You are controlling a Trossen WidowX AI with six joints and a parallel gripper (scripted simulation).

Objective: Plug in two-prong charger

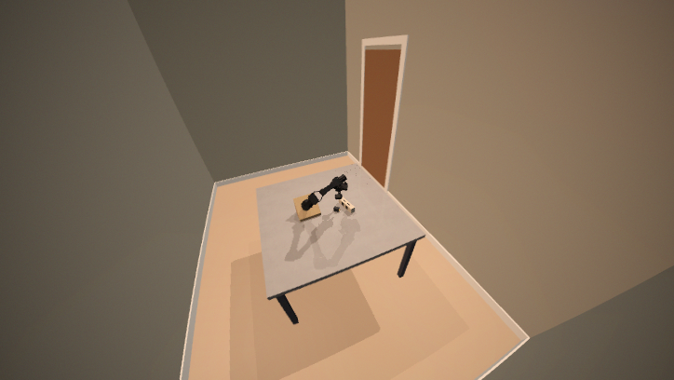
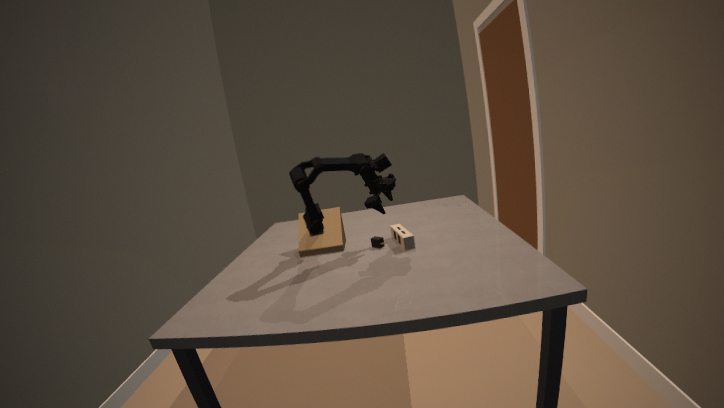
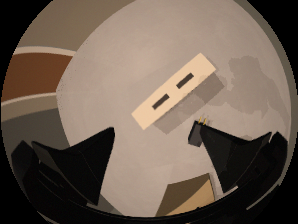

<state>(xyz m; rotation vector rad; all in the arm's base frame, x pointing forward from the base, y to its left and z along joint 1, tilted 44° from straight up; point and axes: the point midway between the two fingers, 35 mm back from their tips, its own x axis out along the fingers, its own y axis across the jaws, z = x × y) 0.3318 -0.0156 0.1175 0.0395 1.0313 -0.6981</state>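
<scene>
The black charger point(image 1: 336, 209) point(image 2: 377, 241) point(image 3: 195, 135) lies on the table. Its two brass prongs point toward the power strip's side in the wrist view, and the right fingertip partly overlaps it there. The cream power strip point(image 1: 351, 210) point(image 2: 408, 243) point(image 3: 173, 91) stands beside it, apart from it, with two dark slots on top and dark openings on the side facing the charger. My gripper point(image 1: 343, 192) point(image 2: 387, 205) point(image 3: 159, 131) is wide open and empty, in the air above the table and pointing down at a slant. Details inside the outlets are too small to tell.
The arm's base stands on a wooden board point(image 1: 309, 216) point(image 2: 322, 247) point(image 3: 192, 198), to the left of the charger in the top and exterior views. The grey table point(image 1: 377, 226) point(image 2: 471, 273) carries the arm's shadows toward its front edge.
</scene>
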